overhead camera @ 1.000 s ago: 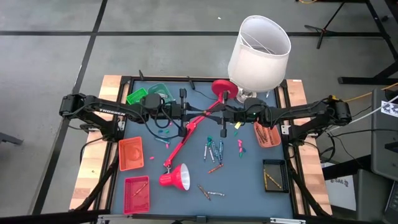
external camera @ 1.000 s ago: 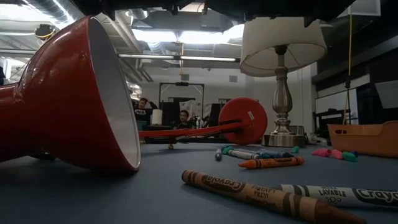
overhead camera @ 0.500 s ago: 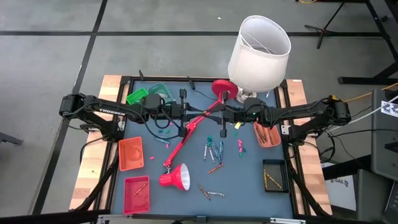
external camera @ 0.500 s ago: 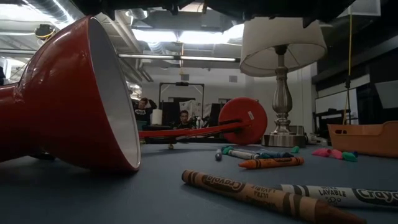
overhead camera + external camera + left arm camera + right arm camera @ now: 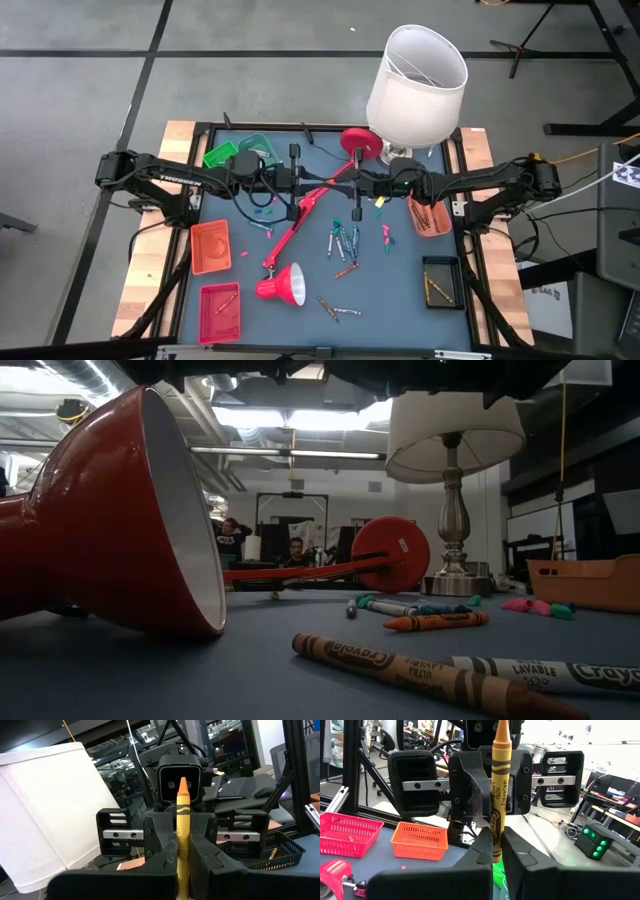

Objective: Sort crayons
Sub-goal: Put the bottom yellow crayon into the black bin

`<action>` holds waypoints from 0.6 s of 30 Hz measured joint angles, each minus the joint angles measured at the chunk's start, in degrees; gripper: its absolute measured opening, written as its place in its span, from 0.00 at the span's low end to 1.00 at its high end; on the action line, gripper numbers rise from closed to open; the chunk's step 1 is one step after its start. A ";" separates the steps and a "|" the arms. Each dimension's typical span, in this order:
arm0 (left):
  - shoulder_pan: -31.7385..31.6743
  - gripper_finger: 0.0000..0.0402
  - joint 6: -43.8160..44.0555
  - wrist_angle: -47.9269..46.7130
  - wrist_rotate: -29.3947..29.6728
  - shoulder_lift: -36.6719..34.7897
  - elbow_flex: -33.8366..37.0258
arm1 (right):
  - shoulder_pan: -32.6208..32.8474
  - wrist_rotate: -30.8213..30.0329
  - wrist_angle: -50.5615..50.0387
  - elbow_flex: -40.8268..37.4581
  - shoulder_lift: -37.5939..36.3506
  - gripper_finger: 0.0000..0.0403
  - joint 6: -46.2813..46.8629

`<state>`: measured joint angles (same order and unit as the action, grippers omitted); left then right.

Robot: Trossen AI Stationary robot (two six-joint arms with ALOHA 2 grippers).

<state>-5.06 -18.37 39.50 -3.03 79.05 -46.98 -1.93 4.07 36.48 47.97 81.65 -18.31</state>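
A yellow-orange crayon (image 5: pixel 182 815) stands upright, tip up, above the middle of the table, between my two grippers, which face each other. My left gripper (image 5: pixel 182 857) reaches in from the table's left and is shut on it. My right gripper (image 5: pixel 497 849) reaches in from the right and is shut on it too. In the high view the two meet at my left gripper (image 5: pixel 333 186) and my right gripper (image 5: pixel 358 185). Loose crayons (image 5: pixel 342 242) lie flat on the blue table top below, with more crayons (image 5: pixel 400 665) near the front edge. My left gripper pinches the crayon's lower part (image 5: pixel 182 842) between its two fingers, which come in level from the table's left and lie across it. The crayon stands upright, tip up, clear of the table. My right gripper pinches the same crayon's lower part (image 5: pixel 496 832) between its two fingers, level from the table's right, across the crayon. The wrapped shaft rises above the fingers and out of the wrist picture.
A red desk lamp lies on the table: shade (image 5: pixel 285 285), arm (image 5: pixel 305 215), base (image 5: pixel 358 142). A white-shaded lamp (image 5: pixel 415 85) stands at the far right. Bins ring the table: green (image 5: pixel 240 152), orange (image 5: pixel 210 246), red (image 5: pixel 220 308), brown-orange (image 5: pixel 430 215), black (image 5: pixel 440 280).
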 joint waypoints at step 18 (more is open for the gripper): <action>0.16 0.17 4.70 -7.93 1.29 0.00 -0.02 | 0.09 -1.53 -19.26 -0.02 -6.59 0.03 6.36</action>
<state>-4.91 -13.67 31.57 -1.74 79.05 -47.00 -1.85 2.55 17.22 47.94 75.06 -11.94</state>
